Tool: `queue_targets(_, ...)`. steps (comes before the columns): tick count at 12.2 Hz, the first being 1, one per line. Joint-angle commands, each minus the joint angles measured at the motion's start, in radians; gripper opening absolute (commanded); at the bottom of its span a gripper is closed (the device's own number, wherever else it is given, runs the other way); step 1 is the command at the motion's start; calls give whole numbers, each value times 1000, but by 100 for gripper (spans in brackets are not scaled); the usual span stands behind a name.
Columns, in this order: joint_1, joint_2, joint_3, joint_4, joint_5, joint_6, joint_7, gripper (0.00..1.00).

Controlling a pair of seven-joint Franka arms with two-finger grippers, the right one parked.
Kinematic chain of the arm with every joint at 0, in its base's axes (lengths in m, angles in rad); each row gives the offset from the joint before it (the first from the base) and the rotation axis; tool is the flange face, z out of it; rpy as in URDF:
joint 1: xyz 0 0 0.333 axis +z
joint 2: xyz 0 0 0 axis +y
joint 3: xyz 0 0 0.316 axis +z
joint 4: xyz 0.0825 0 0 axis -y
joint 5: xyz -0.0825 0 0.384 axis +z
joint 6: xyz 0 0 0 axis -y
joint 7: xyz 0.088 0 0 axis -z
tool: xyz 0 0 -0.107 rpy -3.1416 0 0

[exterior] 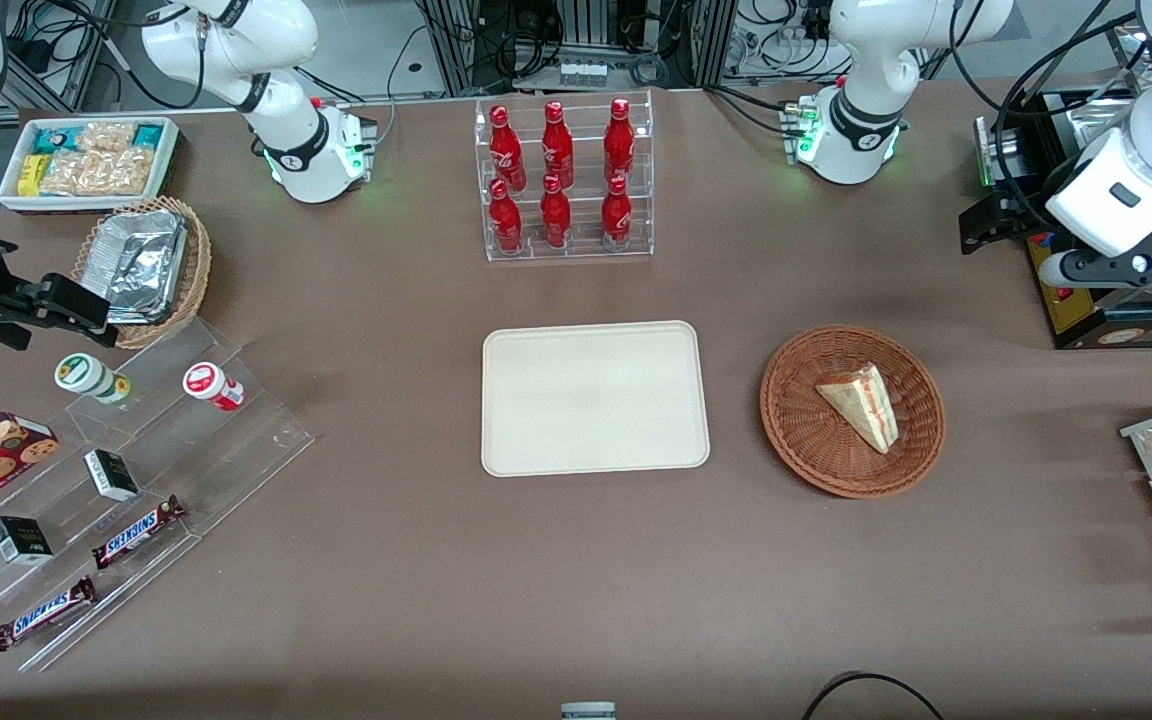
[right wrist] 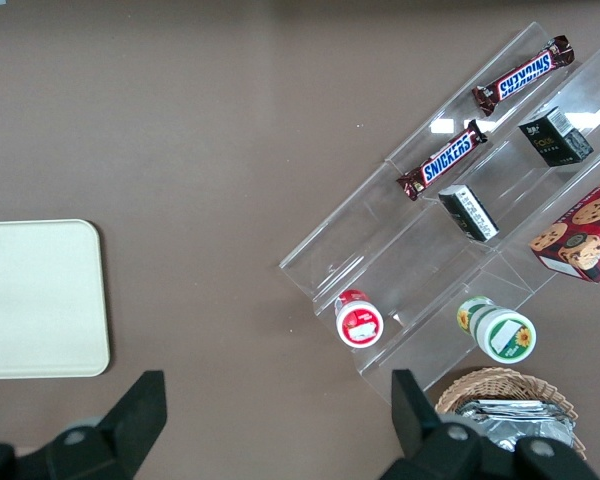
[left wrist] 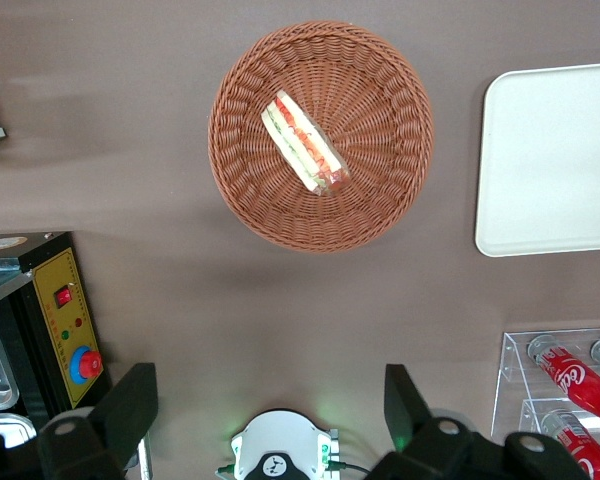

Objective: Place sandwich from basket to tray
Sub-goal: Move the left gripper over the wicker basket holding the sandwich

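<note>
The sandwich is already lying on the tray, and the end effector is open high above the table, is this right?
Not quite: the sandwich lies in the basket, as the front view shows; the tray holds nothing. The end effector is indeed open, high above the table.

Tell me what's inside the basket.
One sandwich lies in the basket, filling edge showing. Whatever is under it is hidden. The open gripper hangs high above the table, not over the basket.

The front view looks down from high on the whole brown table [exterior: 576,560]. The left wrist view looks straight down from high above the round reddish-brown wicker basket [left wrist: 321,135] – its open gripper [left wrist: 270,410] frames the edge. Both views share this basket [exterior: 852,410] and the flat cream-beige rectangular tray [exterior: 595,397] – the right wrist view also catches the tray [right wrist: 40,298].
</note>
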Motion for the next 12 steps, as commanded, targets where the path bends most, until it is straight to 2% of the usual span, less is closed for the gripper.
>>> queue_targets(1,-6,-3,4,-7,1,10,14,100)
queue_targets(6,-4,-3,4,-141,7,117,14,100)
queue_targets(12,1,-12,5,-416,7,402,9,100)
